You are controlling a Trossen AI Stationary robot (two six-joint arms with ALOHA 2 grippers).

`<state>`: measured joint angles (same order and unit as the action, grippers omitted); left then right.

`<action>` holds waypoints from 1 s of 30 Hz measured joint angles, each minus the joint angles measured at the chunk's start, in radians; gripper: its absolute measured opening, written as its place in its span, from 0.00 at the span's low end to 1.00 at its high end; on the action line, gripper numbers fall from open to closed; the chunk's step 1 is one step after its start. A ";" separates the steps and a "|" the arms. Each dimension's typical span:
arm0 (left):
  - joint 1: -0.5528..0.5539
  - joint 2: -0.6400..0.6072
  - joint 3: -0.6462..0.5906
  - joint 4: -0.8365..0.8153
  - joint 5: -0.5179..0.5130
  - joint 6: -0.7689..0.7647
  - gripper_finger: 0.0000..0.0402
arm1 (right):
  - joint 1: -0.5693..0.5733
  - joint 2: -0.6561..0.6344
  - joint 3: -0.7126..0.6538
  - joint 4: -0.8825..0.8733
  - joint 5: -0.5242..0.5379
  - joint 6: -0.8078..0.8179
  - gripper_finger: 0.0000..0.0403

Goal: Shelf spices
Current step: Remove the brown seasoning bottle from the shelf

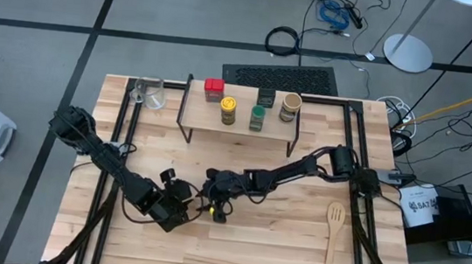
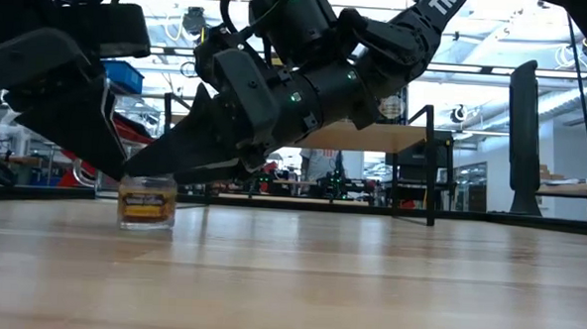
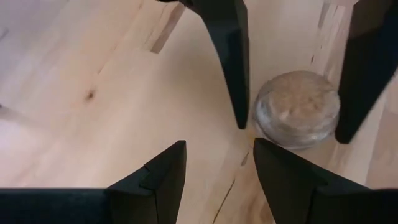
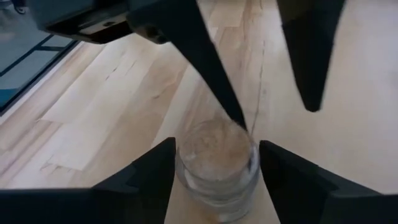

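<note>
We're straddling the tiny brown jar (image 4: 217,163) with the right gripper (image 4: 214,180), fingers spread, not pinching. Left gripper (image 3: 217,165) is hanging just beside it, fingers parted, empty.

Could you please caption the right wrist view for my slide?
Right gripper straddling a tiny brown jar standing on the wooden tabletop, jaws open.

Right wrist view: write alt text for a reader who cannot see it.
The right gripper straddles the tiny brown jar standing on the wooden table, fingers open either side. The left gripper points down just beyond it, open.
</note>
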<state>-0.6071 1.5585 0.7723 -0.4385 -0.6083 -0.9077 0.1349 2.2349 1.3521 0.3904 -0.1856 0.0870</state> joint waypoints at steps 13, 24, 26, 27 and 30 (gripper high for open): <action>0.000 0.000 0.000 -0.002 0.001 0.007 0.49 | 0.002 0.000 0.000 0.005 -0.004 -0.005 0.40; -0.001 -0.038 0.000 -0.030 0.005 0.005 0.49 | 0.011 -0.010 0.001 -0.018 -0.004 0.005 0.41; -0.001 -0.059 0.000 -0.041 0.005 0.003 0.49 | 0.011 -0.020 0.000 -0.043 -0.005 0.005 0.41; -0.001 -0.068 0.001 -0.048 0.004 0.001 0.49 | 0.012 -0.029 0.000 -0.064 -0.005 0.002 0.41; -0.001 -0.098 0.001 -0.066 0.002 -0.002 0.49 | 0.011 -0.072 -0.001 -0.151 -0.004 -0.016 0.42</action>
<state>-0.6083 1.4603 0.7731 -0.5043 -0.6061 -0.9099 0.1459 2.1627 1.3514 0.2396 -0.1898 0.0711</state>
